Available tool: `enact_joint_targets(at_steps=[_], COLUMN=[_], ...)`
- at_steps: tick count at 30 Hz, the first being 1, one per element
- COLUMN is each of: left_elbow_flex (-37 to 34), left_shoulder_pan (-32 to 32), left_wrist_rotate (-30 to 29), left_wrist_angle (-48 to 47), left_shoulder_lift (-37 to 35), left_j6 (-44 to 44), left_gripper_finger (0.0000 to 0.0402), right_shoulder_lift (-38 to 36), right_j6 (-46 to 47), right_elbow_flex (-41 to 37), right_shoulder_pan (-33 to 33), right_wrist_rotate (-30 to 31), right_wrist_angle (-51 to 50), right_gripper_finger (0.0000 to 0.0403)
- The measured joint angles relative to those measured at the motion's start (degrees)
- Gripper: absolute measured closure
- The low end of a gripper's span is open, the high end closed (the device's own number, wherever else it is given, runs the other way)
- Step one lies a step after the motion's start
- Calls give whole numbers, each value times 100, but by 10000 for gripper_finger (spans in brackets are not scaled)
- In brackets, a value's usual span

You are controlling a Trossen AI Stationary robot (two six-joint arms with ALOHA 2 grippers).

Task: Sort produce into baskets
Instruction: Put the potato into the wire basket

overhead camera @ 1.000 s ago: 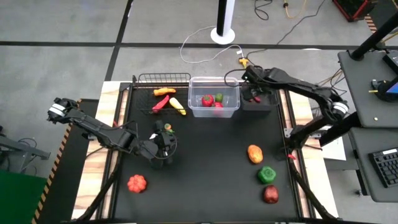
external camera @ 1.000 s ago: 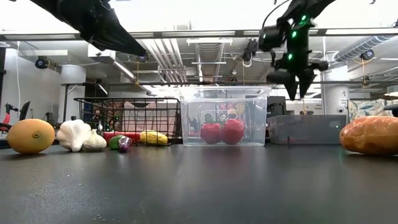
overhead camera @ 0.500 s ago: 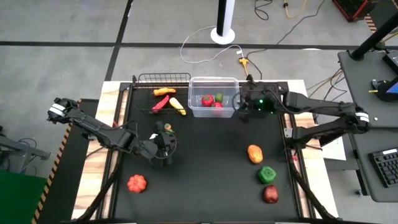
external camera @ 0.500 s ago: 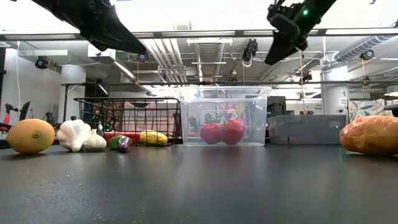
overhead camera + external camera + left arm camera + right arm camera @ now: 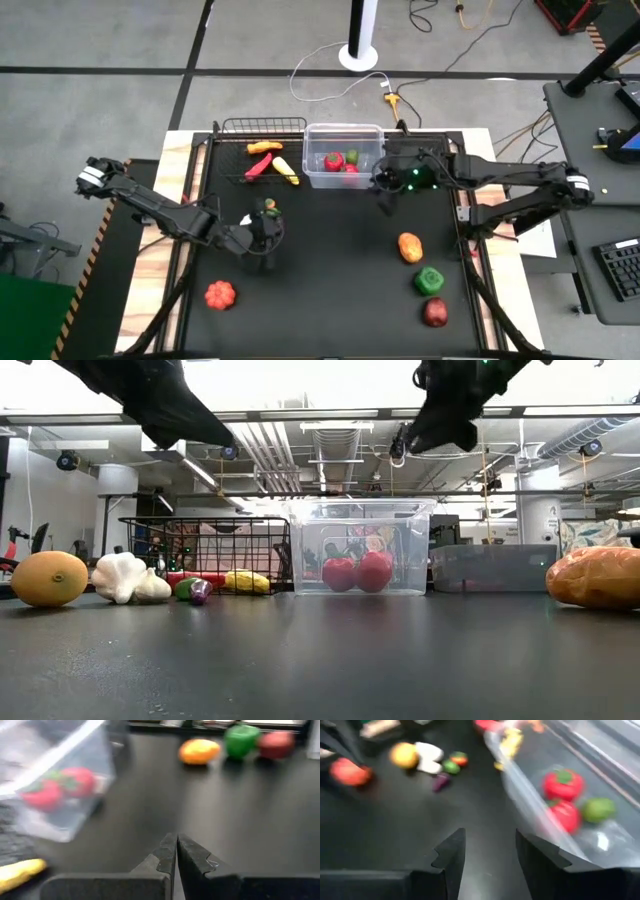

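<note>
While the right hand (image 5: 383,186) hovers half-open and empty, the left hand (image 5: 262,236) is shut, empty; the small orange-yellow plastic toy fruit (image 5: 410,246) looks light, hard and slick: grip across its middle.

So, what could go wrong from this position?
1. The open, empty right claw hangs beside the clear bin; swinging sideways, it might clip the bin's wall.
2. The shut left claw sits over a tight cluster of small produce; a grasp there may scatter neighbours.
</note>
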Motion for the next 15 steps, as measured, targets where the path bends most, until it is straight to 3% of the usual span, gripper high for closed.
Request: enact_joint_targets(at_steps=[6,8,11,15], left_elbow_flex=[0,2,4,-2], left_shoulder_pan=[-12,-20,-18,-54], left_wrist_rotate=[1951,2280,2189,1231], left_wrist_angle=[803,1117,956,641], left_shoulder_lift=[-430,-546,-681,-923], left_j6=[498,823,1031,916], left_gripper_finger=[401,401,401,401], right_shoulder_lift=[-16,45,261,588], right_j6=[-418,-425,-338,-436], right_elbow_flex=[-2,-2,-12,-20], right_shoulder_pan=[699,905,1149,1498], right_wrist_rotate=[-135,-133,-140,-176], right_wrist_angle=[401,410,440,864], right_gripper_finger=[235,238,242,243])
